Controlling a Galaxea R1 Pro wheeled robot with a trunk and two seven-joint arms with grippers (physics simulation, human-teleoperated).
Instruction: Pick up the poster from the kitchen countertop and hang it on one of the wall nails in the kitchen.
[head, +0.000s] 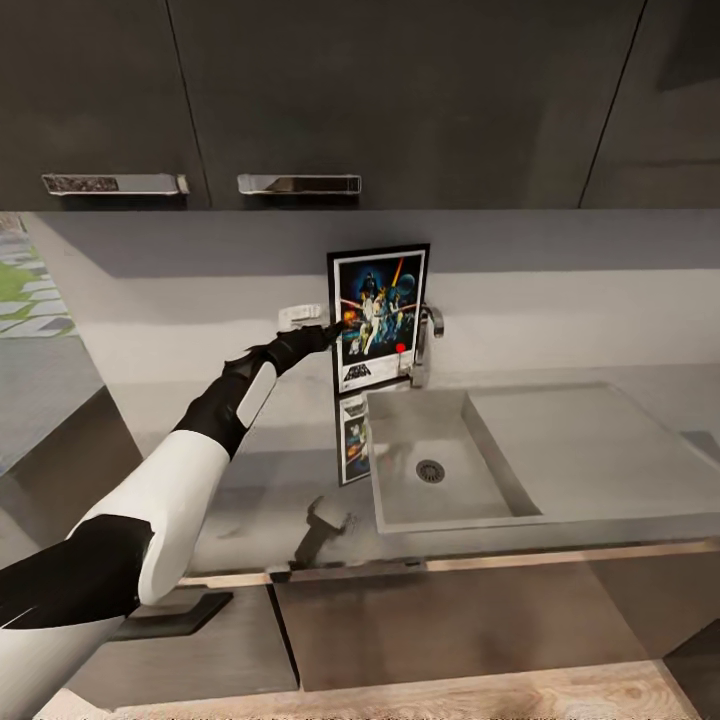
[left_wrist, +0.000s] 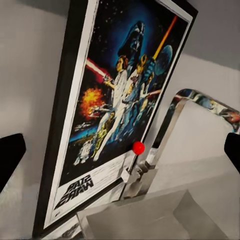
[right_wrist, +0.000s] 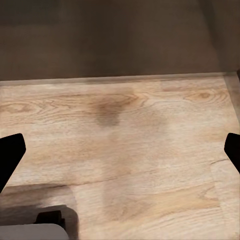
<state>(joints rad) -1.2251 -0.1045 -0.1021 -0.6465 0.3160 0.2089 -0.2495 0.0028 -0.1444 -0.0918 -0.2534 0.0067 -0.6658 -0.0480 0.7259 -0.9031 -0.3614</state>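
— On the bench (head: 250, 510), what stands by the sink (head: 450, 470)?
— The poster (head: 378, 315), upright against the wall beside the chrome tap (head: 428, 345). My left fingers (head: 335, 330) are spread wide at its edge; my right fingers (right_wrist: 12, 155) hang wide over wooden floor (right_wrist: 120, 145).

Glossy grey countertop (head: 250, 500) mirrors the black-framed poster (head: 378, 315); chrome tap (head: 428, 345) shines; floor (right_wrist: 130, 145) looks like matt wood.

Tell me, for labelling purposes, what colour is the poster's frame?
Black, around a white border; the poster shows best in the left wrist view.
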